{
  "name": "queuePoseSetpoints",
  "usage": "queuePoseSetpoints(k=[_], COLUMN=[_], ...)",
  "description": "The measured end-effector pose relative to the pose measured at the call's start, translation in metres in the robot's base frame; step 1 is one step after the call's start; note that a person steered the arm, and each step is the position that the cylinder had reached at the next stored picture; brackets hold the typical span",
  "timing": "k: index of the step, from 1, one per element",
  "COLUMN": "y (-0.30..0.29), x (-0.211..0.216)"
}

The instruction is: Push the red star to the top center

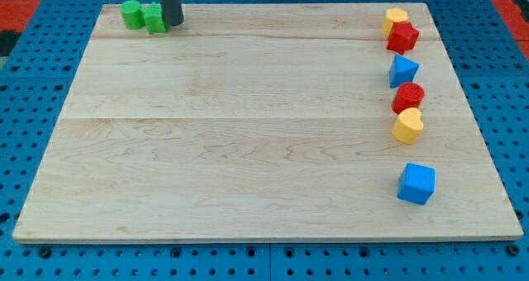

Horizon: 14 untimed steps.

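Our rod comes down from the view's top edge, upright and dark, and my tip (173, 22) rests on the board near the top left corner; it has no jaws, so it grasps nothing and only touches from the side. The tip stands just beside the right one of two green blocks, touching it or nearly so. This green block (154, 18) looks rather cubic, and the other green block (131, 14) on its left is more rounded; both seem smooth and matte, and they touch each other. The red star (403, 37) is well apart from the tip, at the far right side near the view's top, and a yellow block (396, 18) leans against its upper edge. Below the star a column of blocks goes down the right side: a blue block with pointed corners (403, 70), then a red round block (408, 96) touching a yellow heart-like block (407, 126), and further down, alone, a blue cube (416, 183). The board (248, 132) is of pale wood with fine grain and faint seams between its planks. Around it we see a blue perforated surface (33, 74) with regular holes.
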<state>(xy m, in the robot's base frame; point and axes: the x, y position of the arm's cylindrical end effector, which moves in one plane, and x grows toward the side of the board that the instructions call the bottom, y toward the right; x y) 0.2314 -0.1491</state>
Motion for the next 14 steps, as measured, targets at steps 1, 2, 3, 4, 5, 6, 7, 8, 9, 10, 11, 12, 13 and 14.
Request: queuePoseSetpoints(k=[1,2,3,4,5,6,7,8,9,10,11,12,13,14], y=[0.008,0.009,0.012,0.033,0.044,0.046,0.054,0.064,0.064,0.071,0.079,0.085,0.114,0.162], x=[0.0,0.0,0.0,0.0,0.0,0.0,0.0,0.0,0.0,0.0,0.0,0.0,-0.005,-0.023])
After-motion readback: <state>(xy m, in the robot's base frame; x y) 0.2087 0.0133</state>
